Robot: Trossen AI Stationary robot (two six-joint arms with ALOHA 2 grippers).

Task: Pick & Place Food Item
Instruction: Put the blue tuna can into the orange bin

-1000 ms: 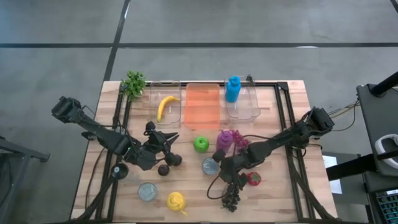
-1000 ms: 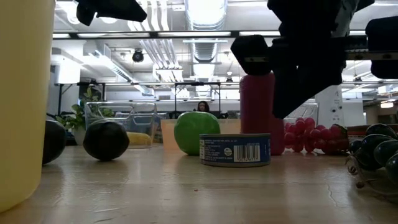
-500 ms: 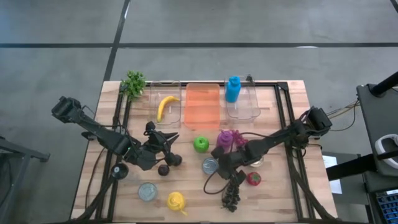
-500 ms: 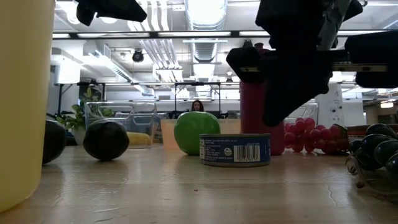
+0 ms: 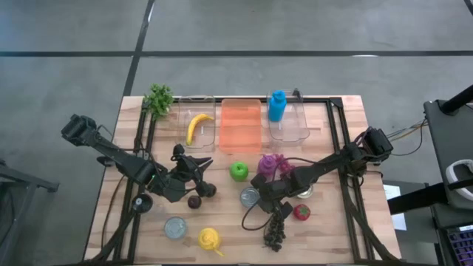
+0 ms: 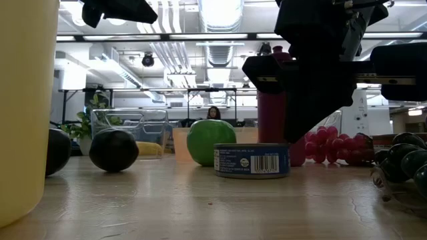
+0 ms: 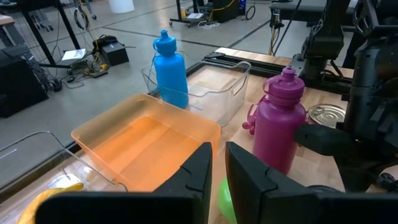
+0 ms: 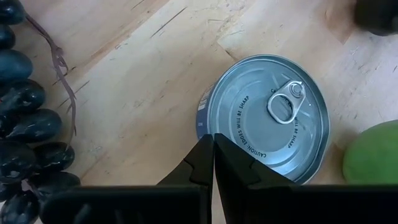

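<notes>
**Tin can under the right hand: handling notes**

Item: a flat, round tin can [image 8: 264, 118], blue paper label, pull-tab lid [image 8: 283, 101], standing upright on the wooden surface [image 5: 332, 229]. In the high view the can [image 5: 250, 196] lies near the front middle, between the green apple [image 5: 238, 171] and the black grapes [image 5: 276, 230], apart from both. Which food item the task means is not stated; the can is judged the target only because the right hand hangs over it.

Right hand [image 8: 213, 163]: fingers pressed together, holding nothing, poised directly above the can's near rim, tips clear of the lid. It must spread before any grasp.

Handling, as a judgement: rigid metal, will not crush; probably the densest small item here if full. Lid and rim look smooth and slippery; the paper label offers better friction. The low wall leaves little height, so take it across the diameter, fingers on opposite sides of the label and low enough to pass the top rim. The ring is too slight to lift by.

Left hand [image 7: 217, 177]: fingers nearly closed, a thin gap between them, empty, waiting over the left half of the surface.

Farther back: magenta bottle [image 5: 267, 165], red grapes [image 5: 284, 167]; then a clear bin with a banana [image 5: 196, 125], an empty orange bin [image 5: 240, 125], a clear bin with a blue bottle [image 5: 277, 106].
</notes>
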